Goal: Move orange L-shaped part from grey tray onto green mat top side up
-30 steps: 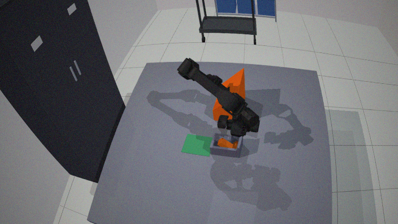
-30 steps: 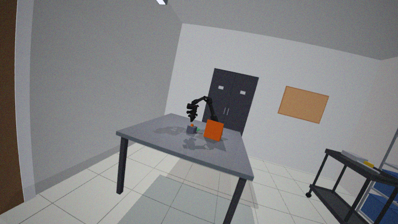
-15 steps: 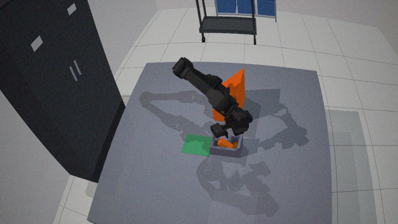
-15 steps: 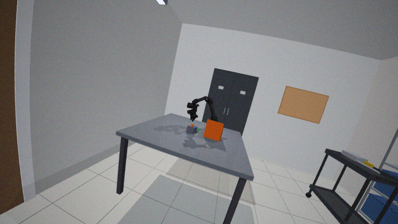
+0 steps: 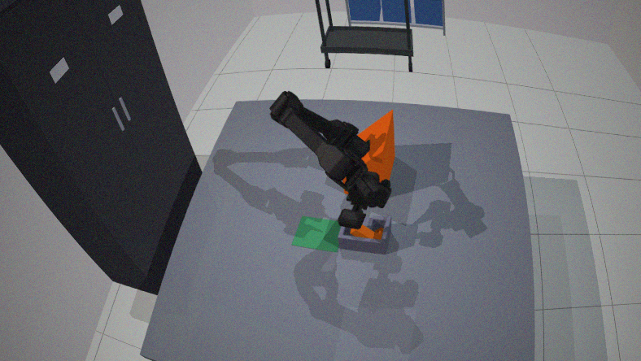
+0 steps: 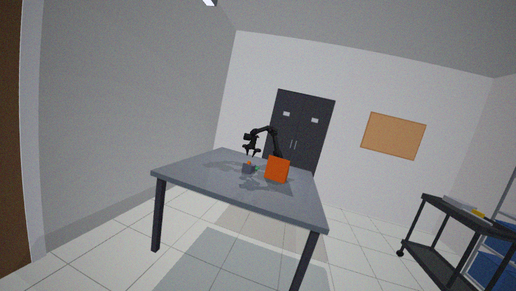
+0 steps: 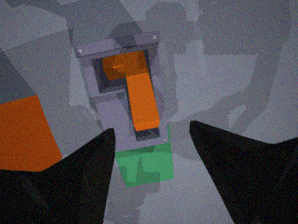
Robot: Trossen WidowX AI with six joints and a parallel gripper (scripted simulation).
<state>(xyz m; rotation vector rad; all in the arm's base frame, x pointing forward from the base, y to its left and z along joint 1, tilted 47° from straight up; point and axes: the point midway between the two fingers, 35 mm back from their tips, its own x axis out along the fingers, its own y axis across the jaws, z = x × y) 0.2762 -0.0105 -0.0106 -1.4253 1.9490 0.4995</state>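
Observation:
The orange L-shaped part (image 5: 359,231) (image 6: 249,162) (image 7: 143,102) is tilted in the grey tray (image 5: 362,244) (image 6: 247,169) (image 7: 112,119). Its L-shaped end sits low in the deeper, shadowed part of the pocket. Its straight end, toward the mat, is raised, with a dark gap of pocket showing past it in the wrist view. The green mat (image 5: 309,233) (image 6: 257,168) (image 7: 162,170) lies beside the tray. My gripper (image 6: 250,156) (image 7: 153,130) is open and empty, above the tray, its fingertips on either side of the raised end in the wrist view but higher up, not touching.
A large orange block (image 5: 386,150) (image 6: 277,169) (image 7: 25,135) stands on the table close to the tray and the arm. Arm shadows fall over the table (image 5: 224,286), tray and mat. A dark cabinet (image 5: 89,111) stands beyond the table's side.

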